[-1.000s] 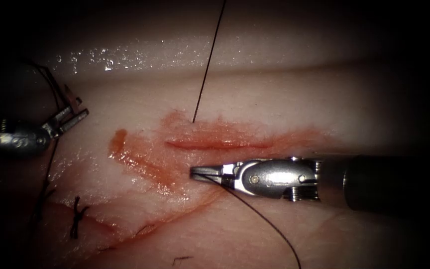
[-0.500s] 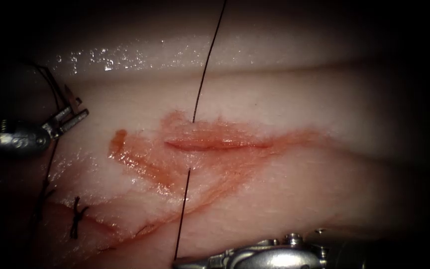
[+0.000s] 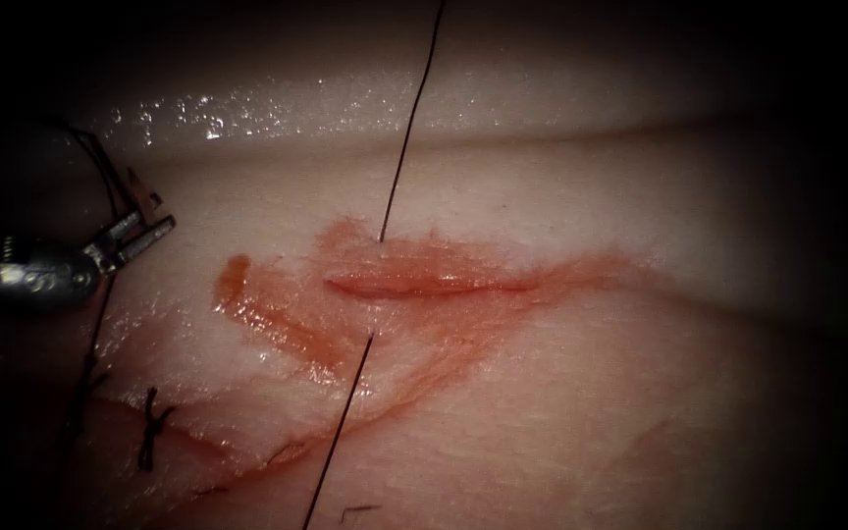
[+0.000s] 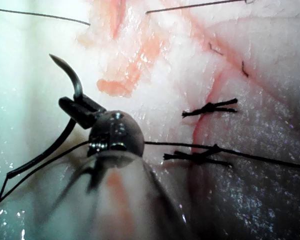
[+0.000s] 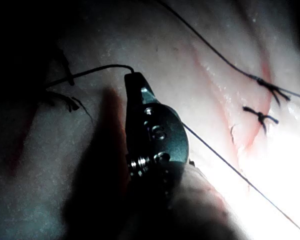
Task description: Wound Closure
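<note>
The cut runs across the tissue, stained with red fluid. Left of the cut, my left tool is shut on the curved needle near mid-curve. The needle is free of the tissue, tip up, in the left tool. Thread enters the tissue at the far edge of the cut's left end. It leaves at the near edge and runs down and left as a taut strand. My right tool is shut on the thread at its jaw tips.
Finished knotted stitches lie at the lower left on an older seam. A short cut end of thread lies near the bottom edge. A wet shiny ridge of tissue runs behind the cut.
My right tool has moved from beside the cut down and out of the endoscope view, pulling the thread through the tissue. The left tool and needle have stayed put.
</note>
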### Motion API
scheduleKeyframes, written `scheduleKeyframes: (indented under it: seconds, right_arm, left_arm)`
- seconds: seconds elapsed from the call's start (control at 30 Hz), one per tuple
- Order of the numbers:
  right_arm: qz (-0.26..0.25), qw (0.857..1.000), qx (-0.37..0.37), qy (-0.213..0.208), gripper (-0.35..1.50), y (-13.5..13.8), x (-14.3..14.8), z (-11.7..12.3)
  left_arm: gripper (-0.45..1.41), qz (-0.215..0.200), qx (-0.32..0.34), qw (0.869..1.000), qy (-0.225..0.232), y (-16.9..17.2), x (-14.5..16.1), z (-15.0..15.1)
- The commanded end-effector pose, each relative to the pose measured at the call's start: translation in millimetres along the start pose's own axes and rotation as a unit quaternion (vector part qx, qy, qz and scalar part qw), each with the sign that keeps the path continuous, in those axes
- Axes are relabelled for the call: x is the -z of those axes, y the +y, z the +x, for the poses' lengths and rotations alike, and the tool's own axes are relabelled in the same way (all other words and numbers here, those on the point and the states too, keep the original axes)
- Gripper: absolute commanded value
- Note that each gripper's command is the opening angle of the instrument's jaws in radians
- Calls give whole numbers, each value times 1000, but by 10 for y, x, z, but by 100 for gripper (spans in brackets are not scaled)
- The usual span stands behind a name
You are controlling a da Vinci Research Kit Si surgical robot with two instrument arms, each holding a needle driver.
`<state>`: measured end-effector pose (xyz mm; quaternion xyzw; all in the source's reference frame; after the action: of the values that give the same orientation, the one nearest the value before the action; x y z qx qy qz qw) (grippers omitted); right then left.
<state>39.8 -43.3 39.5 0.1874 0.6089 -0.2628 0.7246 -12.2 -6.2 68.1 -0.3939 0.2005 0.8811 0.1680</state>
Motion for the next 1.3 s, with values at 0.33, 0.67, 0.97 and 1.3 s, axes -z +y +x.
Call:
scheduleKeyframes:
  seconds: [0.33,0.67,0.97,1.3]
  right_arm:
    - [-213,974,-36,-64,148,55,69,-37]
    - [-317,943,-28,-99,148,81,164,-91]
    - [-342,931,-38,-121,143,104,153,-139]
    - [-316,936,-40,-149,131,133,125,-212]
  left_arm:
    - [-45,0,0,1000,1,4,-7,-2]
    - [-45,0,0,1000,1,5,-7,-2]
    - [-45,0,0,1000,2,7,-9,-1]
    - [-45,-1,0,1000,3,8,-9,-1]
